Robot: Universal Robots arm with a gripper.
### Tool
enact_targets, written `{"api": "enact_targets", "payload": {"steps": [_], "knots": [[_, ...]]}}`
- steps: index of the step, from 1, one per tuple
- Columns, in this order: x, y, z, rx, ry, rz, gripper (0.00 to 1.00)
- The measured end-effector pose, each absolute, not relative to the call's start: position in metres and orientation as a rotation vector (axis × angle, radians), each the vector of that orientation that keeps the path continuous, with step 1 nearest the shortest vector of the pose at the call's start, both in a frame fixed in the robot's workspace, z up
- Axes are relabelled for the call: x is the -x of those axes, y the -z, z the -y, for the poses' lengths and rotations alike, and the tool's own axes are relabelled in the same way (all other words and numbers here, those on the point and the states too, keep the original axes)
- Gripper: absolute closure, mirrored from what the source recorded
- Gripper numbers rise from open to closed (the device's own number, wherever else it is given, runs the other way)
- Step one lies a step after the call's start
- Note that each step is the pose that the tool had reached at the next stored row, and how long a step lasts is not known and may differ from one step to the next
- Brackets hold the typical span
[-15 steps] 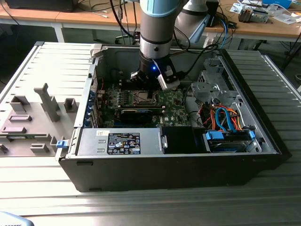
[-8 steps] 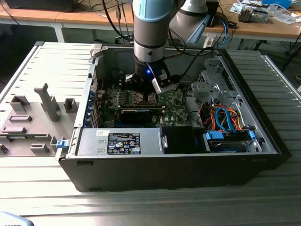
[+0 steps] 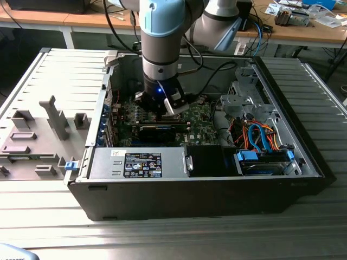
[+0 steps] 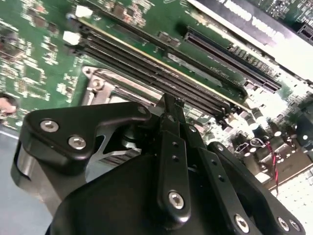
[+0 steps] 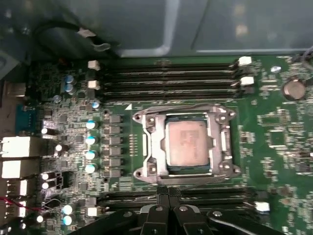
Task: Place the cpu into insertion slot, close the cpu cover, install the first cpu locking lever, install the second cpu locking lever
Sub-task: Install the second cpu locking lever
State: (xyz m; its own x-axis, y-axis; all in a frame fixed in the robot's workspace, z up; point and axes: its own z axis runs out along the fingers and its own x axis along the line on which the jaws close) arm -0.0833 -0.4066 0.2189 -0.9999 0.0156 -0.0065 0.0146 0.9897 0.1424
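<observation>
In the first wrist view the grey-beige cpu (image 5: 188, 142) lies flat in the insertion slot (image 5: 140, 173) on the green board. The silvery cpu cover (image 5: 155, 147) lies down around it, its window framing the chip. Thin metal levers run along the socket's edges; I cannot tell whether they are latched. My gripper (image 5: 168, 195) hovers just beside the socket over the black slots, fingers pressed together with nothing between them. In the second wrist view the gripper (image 4: 171, 104) sits above a corner of the socket (image 4: 98, 81). In the exterior view the gripper (image 3: 168, 104) is down inside the open computer case.
Long black memory slots (image 5: 171, 73) run along both sides of the socket. Capacitors (image 5: 90, 139) stand on another side. The case walls (image 3: 217, 189), power supply (image 3: 141, 165) and drive cage with cables (image 3: 260, 135) surround the board. A grey fixture plate (image 3: 38, 135) lies at the exterior view's left.
</observation>
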Motion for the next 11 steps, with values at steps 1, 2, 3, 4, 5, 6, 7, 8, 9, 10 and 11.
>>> {"api": "enact_targets", "payload": {"steps": [1,2,3,4,5,6,7,8,9,10,11], "knots": [[0.085,-0.216,0.407,-0.013,-0.225,-3.127,0.89],[0.086,-0.215,0.407,-0.005,-0.226,-3.127,0.89],[0.088,-0.212,0.407,0.018,-0.228,-3.128,0.89],[0.088,-0.211,0.407,0.030,-0.229,-3.128,0.89],[0.089,-0.210,0.407,0.042,-0.229,-3.128,0.89],[0.090,-0.210,0.406,0.058,-0.231,-3.129,0.89],[0.091,-0.209,0.406,0.066,-0.234,-3.129,0.89],[0.092,-0.209,0.406,0.077,-0.241,-3.128,0.89],[0.093,-0.208,0.405,0.081,-0.243,-3.128,0.89],[0.094,-0.208,0.405,0.085,-0.245,-3.128,0.89],[0.100,-0.204,0.402,0.129,-0.262,-3.127,0.89]]}}
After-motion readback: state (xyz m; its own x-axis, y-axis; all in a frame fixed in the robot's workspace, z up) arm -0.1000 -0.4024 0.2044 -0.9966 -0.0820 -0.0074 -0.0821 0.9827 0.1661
